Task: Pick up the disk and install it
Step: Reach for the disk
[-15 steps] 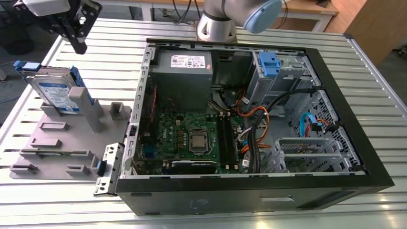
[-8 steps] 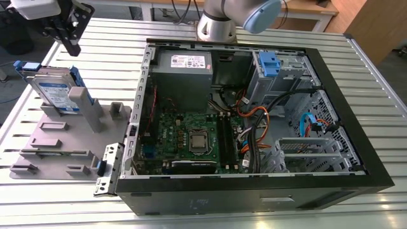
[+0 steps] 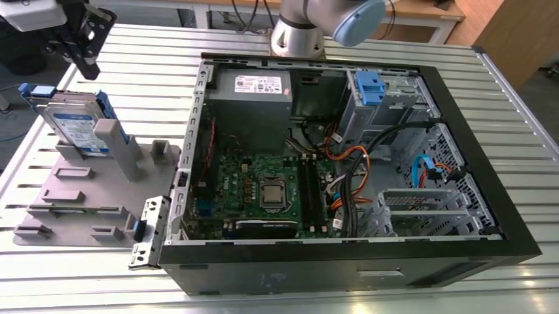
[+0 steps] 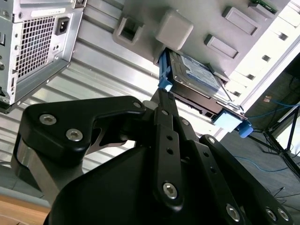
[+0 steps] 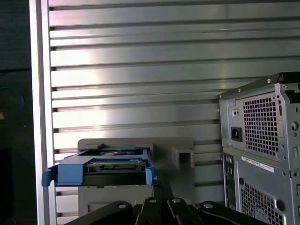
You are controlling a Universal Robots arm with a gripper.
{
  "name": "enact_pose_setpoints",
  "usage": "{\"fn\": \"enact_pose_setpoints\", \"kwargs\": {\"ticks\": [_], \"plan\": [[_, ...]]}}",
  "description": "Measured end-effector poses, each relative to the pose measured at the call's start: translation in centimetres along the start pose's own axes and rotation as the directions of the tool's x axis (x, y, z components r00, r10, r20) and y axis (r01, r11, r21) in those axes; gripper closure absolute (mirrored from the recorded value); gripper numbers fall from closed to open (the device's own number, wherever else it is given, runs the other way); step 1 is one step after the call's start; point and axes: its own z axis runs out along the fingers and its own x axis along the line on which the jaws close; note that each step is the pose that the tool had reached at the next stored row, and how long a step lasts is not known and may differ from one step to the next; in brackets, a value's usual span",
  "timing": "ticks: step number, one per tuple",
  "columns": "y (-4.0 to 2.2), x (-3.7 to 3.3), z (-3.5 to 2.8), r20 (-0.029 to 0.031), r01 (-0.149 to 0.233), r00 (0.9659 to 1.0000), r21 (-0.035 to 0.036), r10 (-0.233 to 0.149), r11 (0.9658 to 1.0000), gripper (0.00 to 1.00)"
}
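Black metal links with round screw heads, the body of the tool (image 4: 163, 96), lie closest in both wrist views. Whether the tool is wide or narrow I cannot tell; it holds nothing. In the exterior view it hangs above the disk (image 3: 74, 127), apart from it.

The disk is a flat silver-metal slab with a white-and-blue label, framed in glossy blue plastic. It stands on edge, tilted, in a matte grey plastic holder (image 3: 78, 196) moulded with blocky slots and posts, and leans against one tall grey post (image 3: 118, 147).

The holder lies on the desk (image 3: 157, 59), which is made of long ribbed aluminium slats that catch the light. Just beside the holder, toward the exterior view's right, lies a black computer case (image 3: 349, 268) with its side open. Inside the case are a green circuit board (image 3: 262, 183), a grey power supply box (image 3: 253, 88), a second blue plastic carrier (image 3: 368, 88) in a metal bay, and bundles of orange, black and blue cables (image 3: 358, 157). The case's perforated steel back panel appears in both wrist views.

Behind the case stands the arm's smooth silver-grey column (image 3: 302, 33). Past the desk edge are wooden furniture (image 3: 506, 39) and a dark floor with loose cables (image 4: 272, 159).
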Motion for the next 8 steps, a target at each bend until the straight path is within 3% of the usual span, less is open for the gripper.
{"fn": "enact_pose_setpoints", "kwargs": {"ticks": [8], "plan": [[-0.17,1.95,0.48,0.0001,0.000,1.0000,0.0003,0.000,1.0000,0.89]]}}
